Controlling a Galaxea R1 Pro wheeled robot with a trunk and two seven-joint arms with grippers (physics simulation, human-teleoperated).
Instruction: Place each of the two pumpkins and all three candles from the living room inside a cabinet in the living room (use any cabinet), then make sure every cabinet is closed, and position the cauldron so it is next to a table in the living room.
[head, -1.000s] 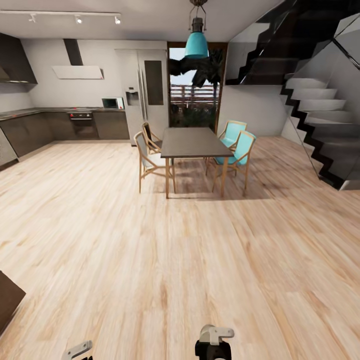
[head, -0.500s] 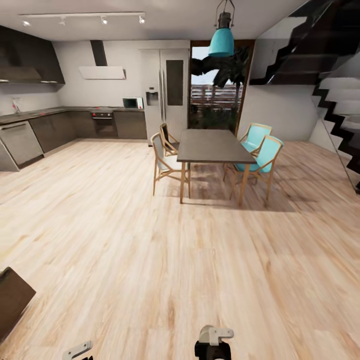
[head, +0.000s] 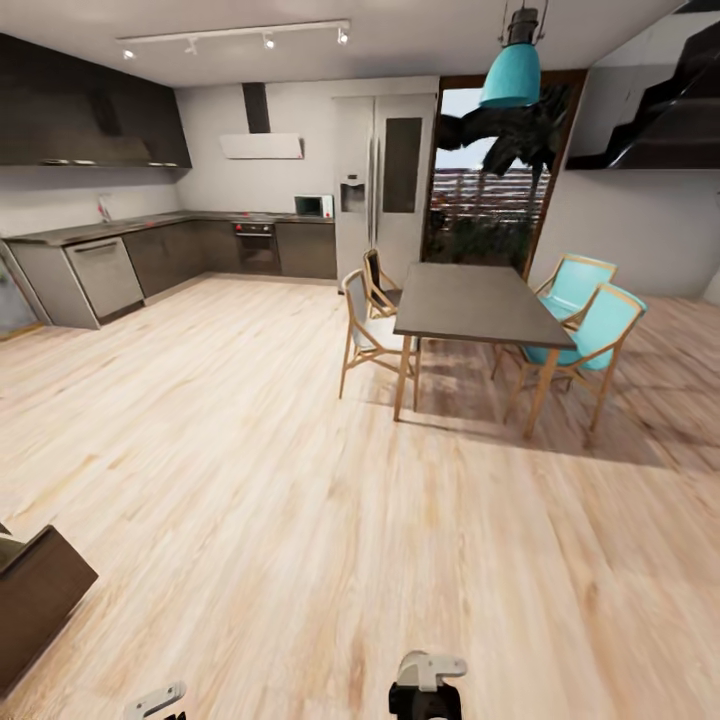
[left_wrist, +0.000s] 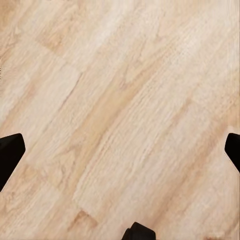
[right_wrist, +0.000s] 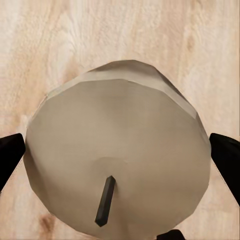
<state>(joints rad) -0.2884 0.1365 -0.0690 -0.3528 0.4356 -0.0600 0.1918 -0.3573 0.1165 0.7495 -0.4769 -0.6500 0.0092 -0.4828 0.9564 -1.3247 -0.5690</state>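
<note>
A pale whitish-grey candle (right_wrist: 117, 155) with a short dark wick (right_wrist: 105, 201) is seen very close in the right wrist view, between the two dark fingertips (right_wrist: 11, 155) of the right gripper (right_wrist: 120, 157), which appear only as small black corners at the edges of the picture. The candle seems to be held there above the light wooden floor (head: 300, 480), with the fingertips seen touching its left and right sides. In the left wrist view the left gripper (left_wrist: 120, 150) is shown spread wide with nothing between its fingertips (left_wrist: 10, 152); below it only floor planks are seen. In the head view, just small parts of both arms are visible at the lower edge, a grey piece at the left (head: 155, 700) and a black and white piece at the right (head: 428, 685), and the grippers themselves are cut off there. A dark brown piece of furniture (head: 35, 590) is partly seen at the lower left border; what it is cannot be told. Further away stand a dining table (head: 475, 300) with wooden chairs, two of them turquoise (head: 590, 325), under a turquoise lamp (head: 510, 75). A kitchen with grey cupboards (head: 160, 255) and a tall fridge (head: 385, 185) is seen behind, and a dark staircase (head: 665, 110) is cut off at the upper right.
</note>
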